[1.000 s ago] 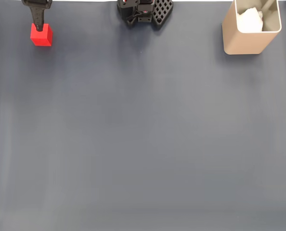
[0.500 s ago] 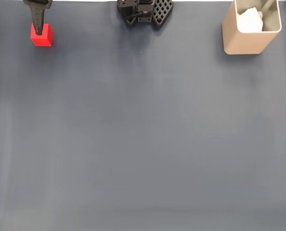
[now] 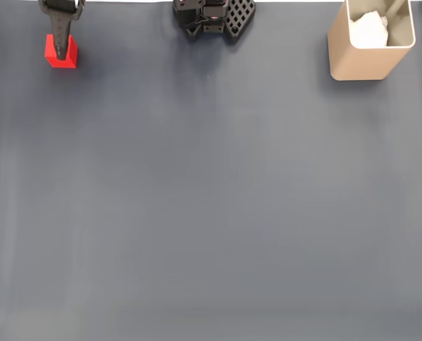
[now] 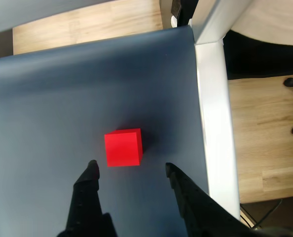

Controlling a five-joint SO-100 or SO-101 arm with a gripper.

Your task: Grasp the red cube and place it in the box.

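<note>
Overall, a smooth matte dark blue-grey mat (image 3: 211, 199) covers the table. At its top right in the fixed view stands the tall tan box (image 3: 367, 60), thin-walled with rounded corners, holding a white paper-like lump (image 3: 368, 30). Top centre sits the black lattice robot base (image 3: 214, 17). The small red cube (image 4: 123, 147) rests on the mat at top left. The wrist view shows the black gripper (image 4: 130, 168) spread open, fingertips apart, cube just ahead.

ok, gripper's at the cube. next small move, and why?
Probably ease forward and down so the fingers straddle the red cube, then close. In the wrist view the gripper is open, its tips just short of the cube, which sits on the mat ungrasped.
</note>
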